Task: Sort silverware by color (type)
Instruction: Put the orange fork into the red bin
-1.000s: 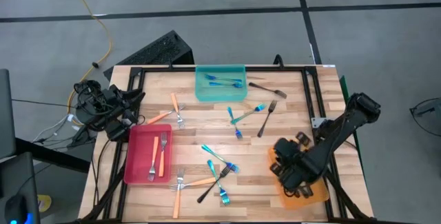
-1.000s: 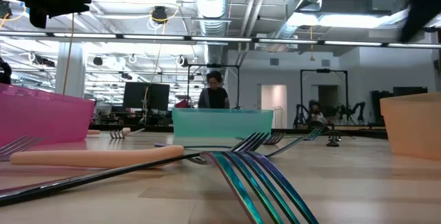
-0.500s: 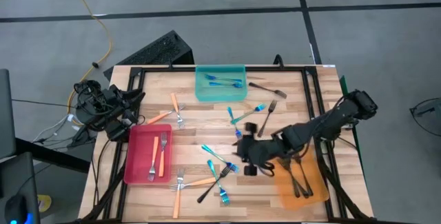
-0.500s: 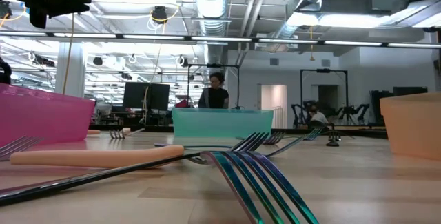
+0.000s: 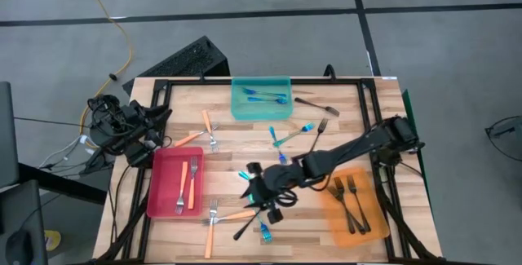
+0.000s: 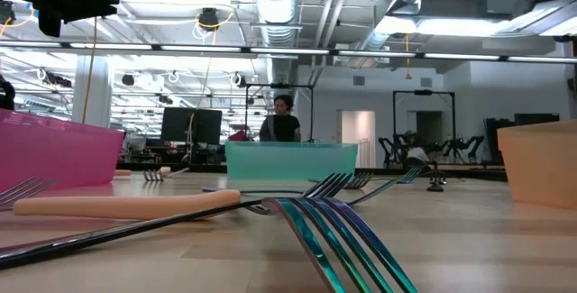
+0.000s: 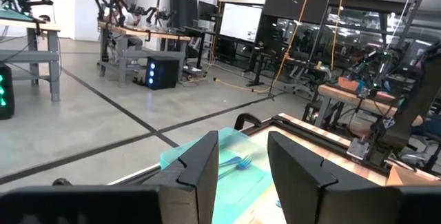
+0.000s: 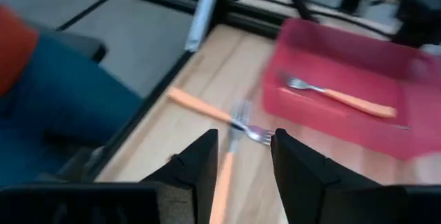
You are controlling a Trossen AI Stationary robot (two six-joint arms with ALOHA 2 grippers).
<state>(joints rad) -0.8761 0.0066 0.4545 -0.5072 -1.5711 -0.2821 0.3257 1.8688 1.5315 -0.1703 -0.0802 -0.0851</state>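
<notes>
The right gripper (image 5: 263, 193) reaches across the worktop (image 5: 236, 139) to the lower centre of the frame, over a cluster of loose forks (image 5: 259, 208); its fingers (image 8: 196, 165) stand apart with nothing between them. The left gripper (image 7: 241, 165) waits at the left edge, fingers apart and empty. Forks lie in the red tray (image 5: 163, 204), the teal tray (image 5: 238, 110) and the orange tray (image 5: 371, 224); others lie scattered mid-worktop.

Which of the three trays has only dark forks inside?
The orange tray, at the table's right front. It holds only dark forks; the red tray holds orange-handled forks, the teal tray blue ones.
</notes>
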